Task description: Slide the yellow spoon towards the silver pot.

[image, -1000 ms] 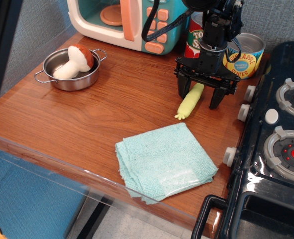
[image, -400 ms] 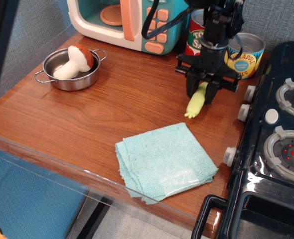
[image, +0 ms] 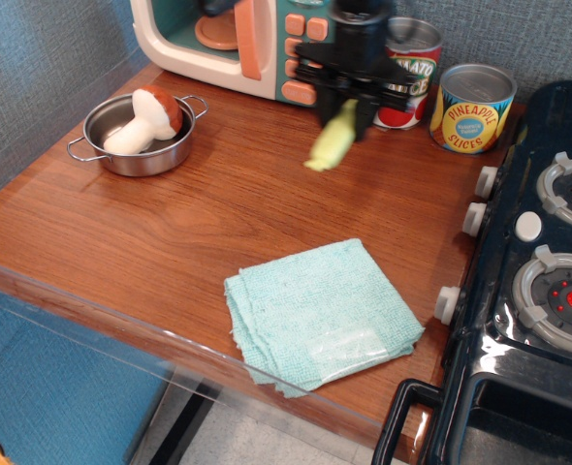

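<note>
Leftmost, you see the silver pot (image: 141,136) with a toy mushroom (image: 145,120) inside. Centre-rear, your gripper (image: 347,108) is blurred, jaws clamped on the yellow spoon (image: 331,139), handle angled down-left, well apart from the pot. A folded teal cloth (image: 320,312) lies near the table's front edge.

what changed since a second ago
The gripper closed on the spoon and carried it left and toward the back of the counter, from beside the pineapple can to in front of the microwave, closer to the pot. The spoon looks blurred, mid-motion. Pot, mushroom, cloth and cans stayed put.
</note>
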